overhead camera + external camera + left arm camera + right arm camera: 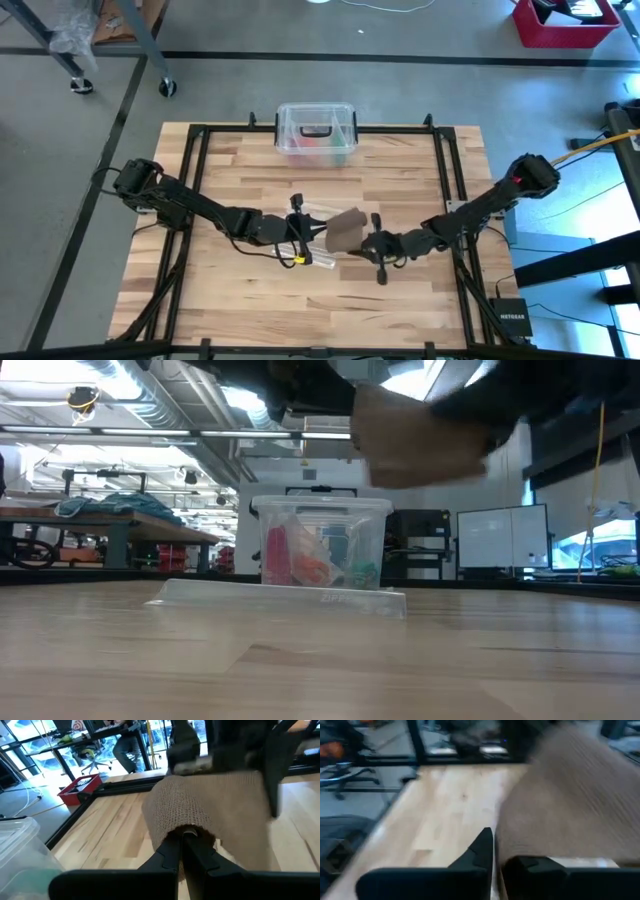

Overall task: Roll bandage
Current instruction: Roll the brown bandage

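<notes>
At frame centre the bandage [345, 232] was held above the table. The left gripper [184, 851] was clamped shut on one end; the right gripper [372, 245] was nearly closed beside it, grasp unclear. Soft, limp fabric: best gripped by the edges.

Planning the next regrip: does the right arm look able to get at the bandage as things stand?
Probably yes. The right pincer sits right beside the bandage, which the left pincer holds raised between them; nothing stands between.

Matt knitted brown cloth bandage [210, 805], smooth pale wood table [400, 300], glossy clear plastic box [320, 545].
</notes>
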Action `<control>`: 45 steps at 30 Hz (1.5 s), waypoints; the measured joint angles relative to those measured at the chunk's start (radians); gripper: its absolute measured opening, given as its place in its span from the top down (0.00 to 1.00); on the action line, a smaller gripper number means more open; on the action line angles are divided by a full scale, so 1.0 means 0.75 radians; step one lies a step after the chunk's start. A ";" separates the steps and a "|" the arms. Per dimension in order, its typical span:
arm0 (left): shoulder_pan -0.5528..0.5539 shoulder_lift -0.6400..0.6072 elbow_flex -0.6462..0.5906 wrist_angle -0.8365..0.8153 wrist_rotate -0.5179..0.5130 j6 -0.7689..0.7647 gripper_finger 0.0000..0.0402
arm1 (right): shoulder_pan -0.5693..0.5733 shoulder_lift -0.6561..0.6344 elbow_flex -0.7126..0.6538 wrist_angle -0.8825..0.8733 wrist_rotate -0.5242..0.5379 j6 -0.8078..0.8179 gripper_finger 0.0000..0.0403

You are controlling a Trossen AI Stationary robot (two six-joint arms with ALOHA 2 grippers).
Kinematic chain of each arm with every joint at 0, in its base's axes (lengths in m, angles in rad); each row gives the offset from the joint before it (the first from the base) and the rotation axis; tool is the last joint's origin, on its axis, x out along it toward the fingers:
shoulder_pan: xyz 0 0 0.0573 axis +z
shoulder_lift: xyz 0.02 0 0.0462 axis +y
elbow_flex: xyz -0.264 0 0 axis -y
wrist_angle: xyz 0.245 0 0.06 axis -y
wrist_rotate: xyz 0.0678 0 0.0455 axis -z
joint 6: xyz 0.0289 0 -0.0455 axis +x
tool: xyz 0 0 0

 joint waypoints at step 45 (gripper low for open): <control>-0.124 -0.002 0.048 -0.037 0.120 0.344 1.00 | -0.405 -0.355 0.351 -0.830 0.064 -0.075 0.40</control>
